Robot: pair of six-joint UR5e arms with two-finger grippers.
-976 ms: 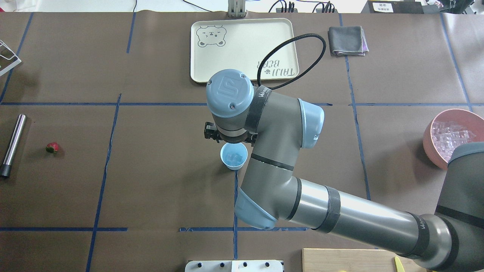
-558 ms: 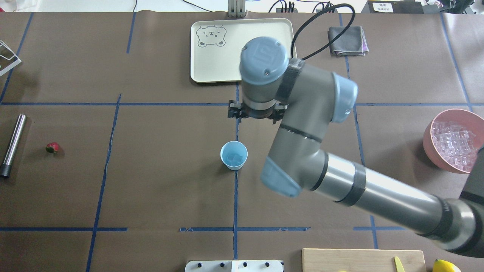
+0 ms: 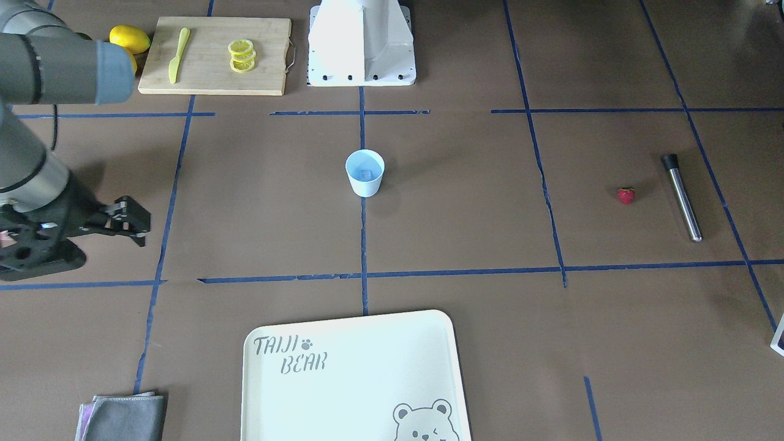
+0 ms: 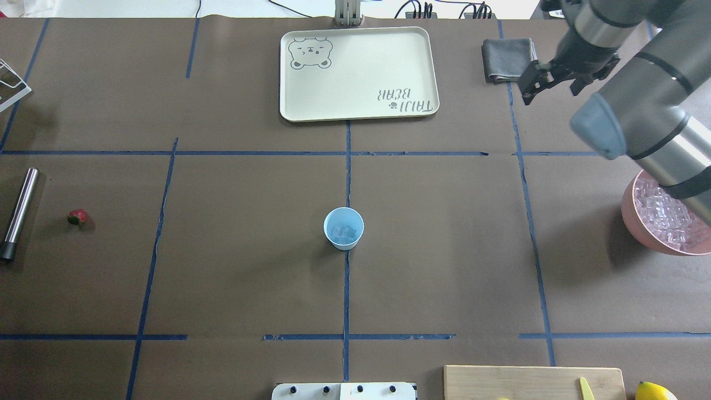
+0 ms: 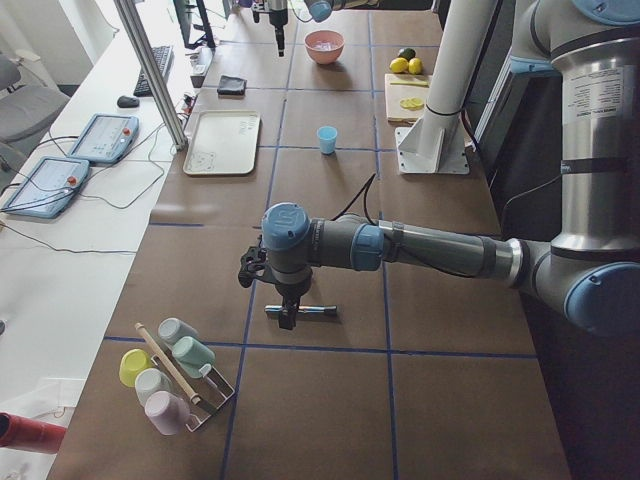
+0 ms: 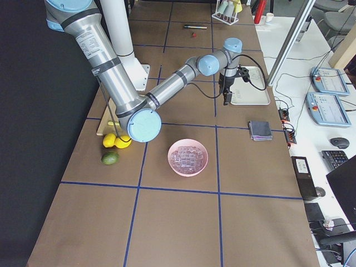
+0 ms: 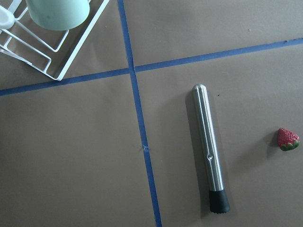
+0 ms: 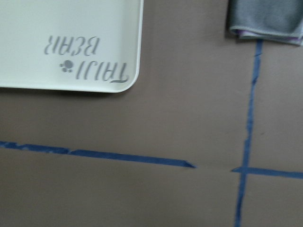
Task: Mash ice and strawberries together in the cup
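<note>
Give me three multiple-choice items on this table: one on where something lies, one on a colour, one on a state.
1. Where does the strawberry lie?
A. on the tray
B. on the table, beside the metal rod
C. on the cutting board

2. What colour is the big bowl?
A. green
B. pink
C. black

3. How does the cup stand?
A. upright, with ice inside
B. tipped on its side
C. upside down

Answers:
1. B: it rests on the brown cover next to the rod, apart from it.
2. B: its rim and wall show pink.
3. A: its open mouth faces up, with clear cubes in it.
</note>
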